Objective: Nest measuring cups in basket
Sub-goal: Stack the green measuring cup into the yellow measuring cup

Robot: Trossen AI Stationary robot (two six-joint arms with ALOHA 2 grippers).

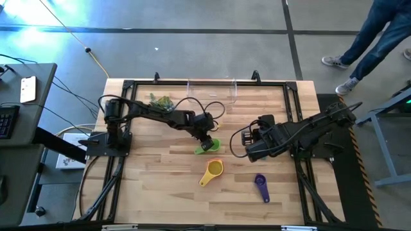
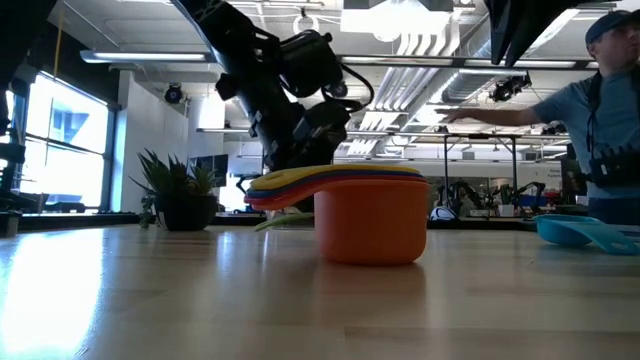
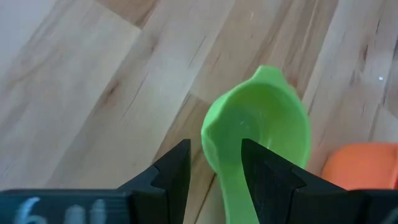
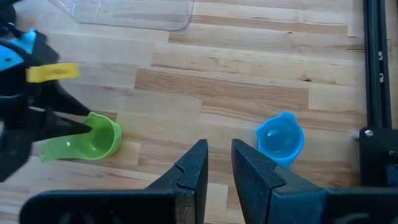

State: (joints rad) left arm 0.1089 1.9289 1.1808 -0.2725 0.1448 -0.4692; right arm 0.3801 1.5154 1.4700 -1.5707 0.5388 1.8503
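Left gripper [image 3: 214, 171] on the green measuring cup [image 3: 261, 134]

My fingers straddle its flat handle, spread, nothing clamped yet. Light, stiff, slick plastic, I reckon, so I'd pinch mid-handle.

1. The surface [image 1: 160, 179] is a light wooden butcher-block top inside a black frame.
2. A green cup [image 1: 208, 146] lies near its centre, handle on the wood.
3. At about 6 o'clock from it sits a yellow-orange stack of cups [image 1: 212, 171].
4. A purple cup [image 1: 261, 186] lies toward 4 o'clock.
5. A blue cup [image 4: 280, 139] rests on the wood, well apart from the green one.
6. The clear basket [image 1: 212, 90] stands at the 12 o'clock edge, a small spiky plant [image 1: 160, 101] toward 11 o'clock.
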